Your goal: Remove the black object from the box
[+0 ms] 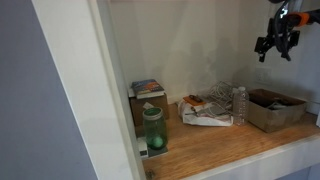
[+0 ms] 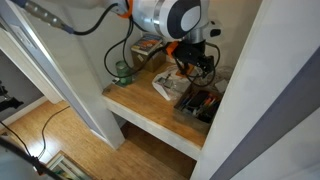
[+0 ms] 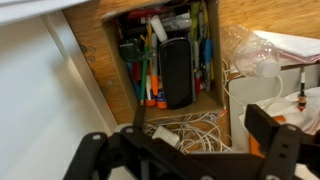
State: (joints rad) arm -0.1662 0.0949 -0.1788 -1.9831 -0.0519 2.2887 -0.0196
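- The desk (image 1: 225, 143) is a wooden top set into a white-walled recess, and everything stands on it.
- The arm (image 2: 165, 15) reaches in from the upper left in an exterior view. Its wrist is bent downward over the end of the desk where the box stands.
- The box (image 1: 272, 112) is low and grey-brown. It sits at one end of the desk, close to the front edge, and in the wrist view it is crammed with coloured markers and pens.
- A taller brown box (image 1: 146, 96) with a colourful top stands at the opposite end, near the back edge.
- A crumpled plastic bag (image 1: 205, 110) lies mid-desk. A clear bottle (image 1: 240, 103) stands just beside the box.
- A green jar (image 1: 153, 128) stands at the front edge, before the taller brown box.
- The fingers (image 3: 268, 135) are released and spread wide, holding nothing. In an exterior view they hang high above the box, well clear of the desk.
- The black object (image 3: 177, 70) lies lengthwise in the middle of the box, among the markers. In the wrist view it sits ahead of the gap between the fingers, roughly in line with it, and touches neither finger.
- A coil of white cable (image 3: 200, 130) lies on the desk just outside the box's near wall, seen in the gap between the fingers.
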